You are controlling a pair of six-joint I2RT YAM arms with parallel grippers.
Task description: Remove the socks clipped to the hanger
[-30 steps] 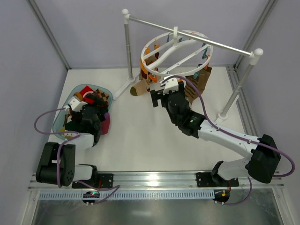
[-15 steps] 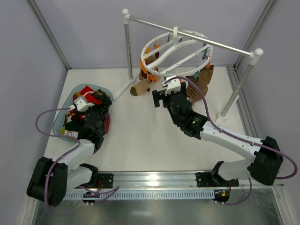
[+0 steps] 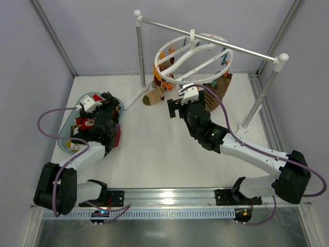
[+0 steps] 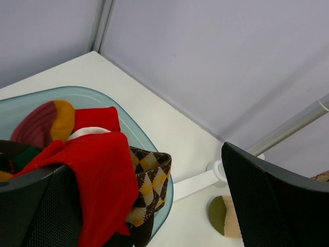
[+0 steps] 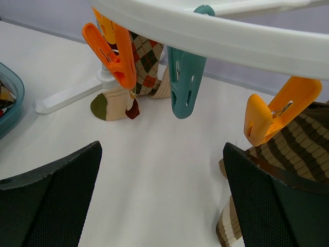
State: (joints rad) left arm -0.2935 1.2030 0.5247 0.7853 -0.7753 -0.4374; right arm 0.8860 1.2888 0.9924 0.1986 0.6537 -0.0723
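Right wrist view shows our right gripper (image 5: 162, 149) wide open and empty, just under the hanger (image 5: 231, 41), so we can reach a striped sock (image 5: 290, 149) pinched by an orange clip (image 5: 267, 116). Our left gripper (image 4: 144, 159) gapes empty over the bin (image 4: 134, 129) of loose socks (image 4: 103, 170).

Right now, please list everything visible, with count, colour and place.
Table: one, white, under everything.
Rail stand with ball-topped posts: one, white, table's far side.
Round plastic ring hanger: one, white, hooked on the rail.
Plastic clips: several, orange and teal, on the hanger's rim.
Clipped fabric socks: at least three, argyle, tan, brown-striped, under the hanger.
Shallow plastic tray: one, translucent teal, table's left.
Loose fabric socks: several, red, argyle, maroon-and-orange, in the tray.
Left gripper: one, black, open, over the tray.
Right gripper: one, black, open, below the hanger's rim.
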